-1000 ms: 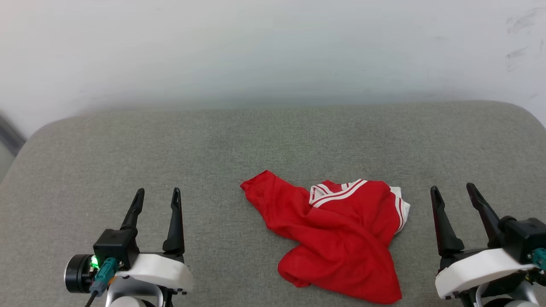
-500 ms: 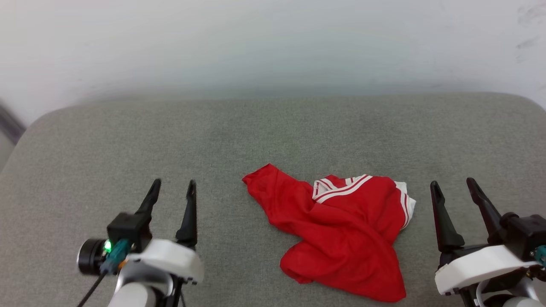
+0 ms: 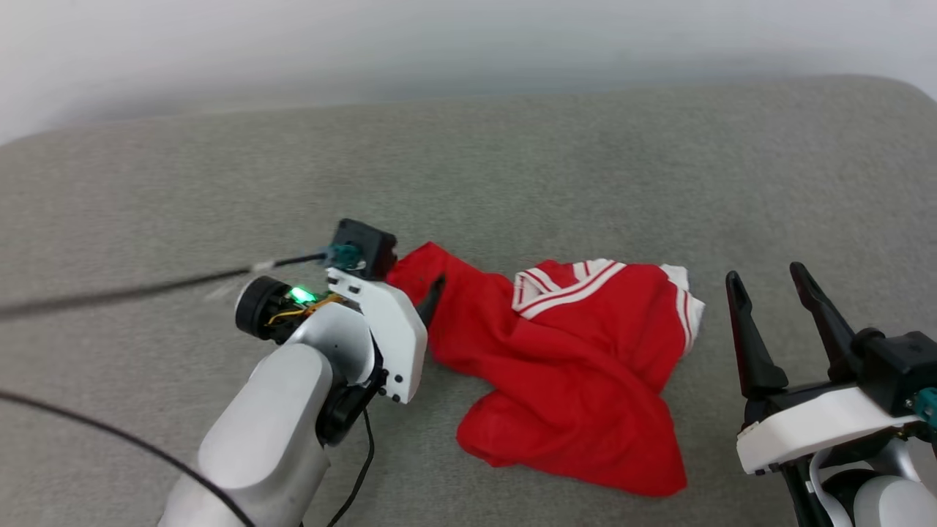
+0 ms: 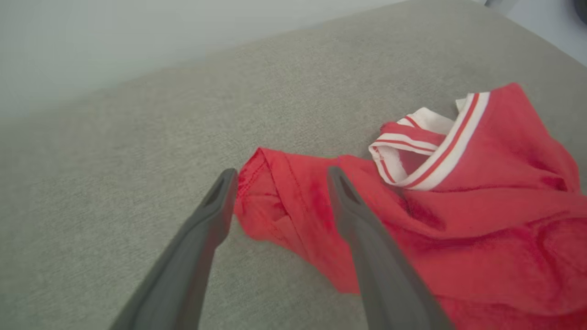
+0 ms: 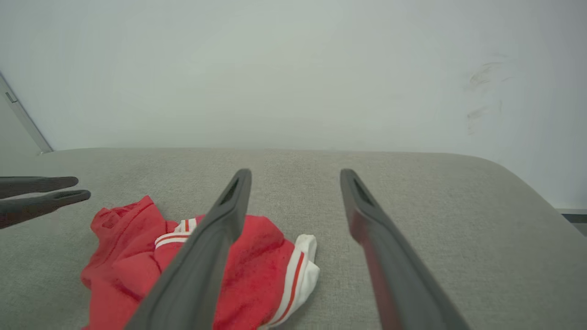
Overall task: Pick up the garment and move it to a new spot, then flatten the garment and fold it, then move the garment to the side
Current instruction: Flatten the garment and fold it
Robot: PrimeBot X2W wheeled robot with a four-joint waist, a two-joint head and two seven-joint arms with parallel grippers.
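Grey padded surface, pale wall behind it.

Nearest you, the right gripper sits at the lower right of the head view, fingers apart, holding nothing, just beside the garment's right edge but not touching it. The left gripper is angled in from the lower left. Its fingers are also apart and straddle the garment's far-left red corner. The wrist view puts one finger by the stitched edge and the other over the cloth. You can't tell if either is touching the fabric yet, and nothing is clamped.

The garment lies crumpled in the middle of the surface, right of centre, between the two grippers. Judging progress: nothing is done. You're at the reach for the first pick, so the lift, move, flatten, fold and set-aside are all left.

Orientation: the heap's long axis runs diagonally, from the near-right bulge to the pointed far-left corner. The collar is on the far side, and the white sleeve pokes out to the far right. No print is showing.
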